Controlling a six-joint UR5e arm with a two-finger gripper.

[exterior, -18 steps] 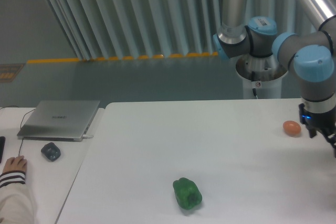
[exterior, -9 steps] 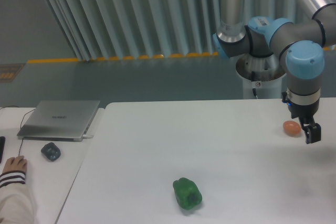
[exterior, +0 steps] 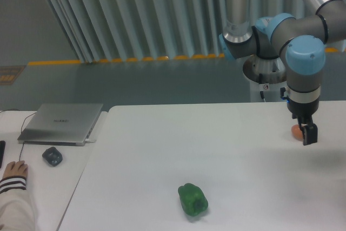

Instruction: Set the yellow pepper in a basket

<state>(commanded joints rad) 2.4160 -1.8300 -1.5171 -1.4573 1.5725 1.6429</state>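
The yellow pepper is out of view, and no basket shows in the frame. My gripper [exterior: 307, 137] hangs from the blue-and-grey arm [exterior: 304, 63] over the right side of the white table [exterior: 216, 150]. It holds nothing that I can see. It is seen edge-on, so the gap between its fingers is hidden. It stands right in front of a small orange-brown egg-shaped thing [exterior: 295, 131] and partly covers it.
A green bell pepper [exterior: 193, 199] lies near the table's front edge. On the side desk at the left are a closed laptop [exterior: 62, 123], a dark mouse [exterior: 52, 156] and a person's hand [exterior: 13, 170]. The arm's base [exterior: 266, 74] stands behind the table.
The arm has swung left from the right edge of the frame and risen a little. The gripper now stands in front of the egg-shaped thing. The green pepper has not moved.
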